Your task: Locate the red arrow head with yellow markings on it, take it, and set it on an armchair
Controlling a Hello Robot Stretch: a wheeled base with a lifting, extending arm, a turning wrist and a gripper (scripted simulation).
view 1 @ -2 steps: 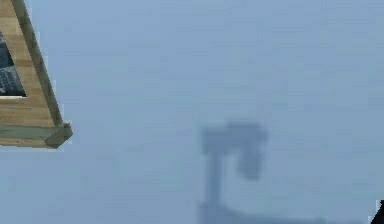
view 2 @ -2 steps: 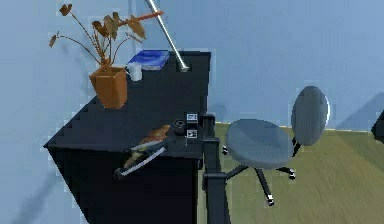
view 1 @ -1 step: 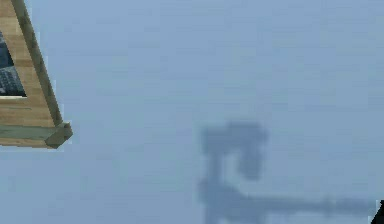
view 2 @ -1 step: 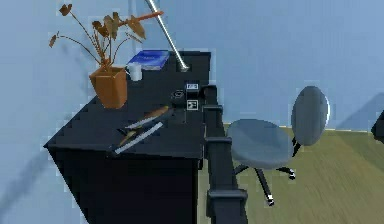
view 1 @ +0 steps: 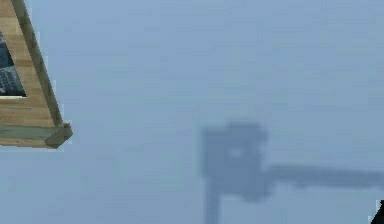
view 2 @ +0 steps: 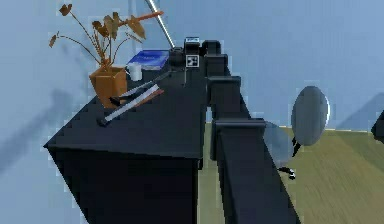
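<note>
Nearest in the arm side view is my arm (view 2: 240, 150), a dark, matte square bar in stepped sections that runs out over a black desk (view 2: 150, 135) with flat, plain sides and a smooth top. Beside the arm lies yellow-green plank floor (view 2: 335, 185).

Over the near part of the desktop my gripper's long slim finger reaches slantwise, grey with a reddish stretch toward its far end. I cannot tell whether the reddish stretch is the arrow head.

Just beyond it stands a squarish orange-brown pot (view 2: 108, 83) holding a plant (view 2: 100, 30) with thin stems and dry, rust-coloured leaves. A small white mug (view 2: 134, 73) stands just beside the pot, and I cannot see into it. Behind the mug lies a flat blue book-like slab (view 2: 150, 58).

My gripper (view 2: 172, 62) sits at the arm's far end, left of the white marker squares (view 2: 191, 62), with the blue slab to its left. I cannot tell how my jaws stand or whether they carry anything.

Farther out to the right stands a grey chair (view 2: 308, 112) with a round back on a wheeled foot. The pale blue wall (view 2: 280, 40) is behind it.

The forward view adds a corner of a light wooden frame (view 1: 35, 100), grainy and thick-edged, with a picture (view 1: 8, 65) in it, against the same smooth blue wall.
</note>
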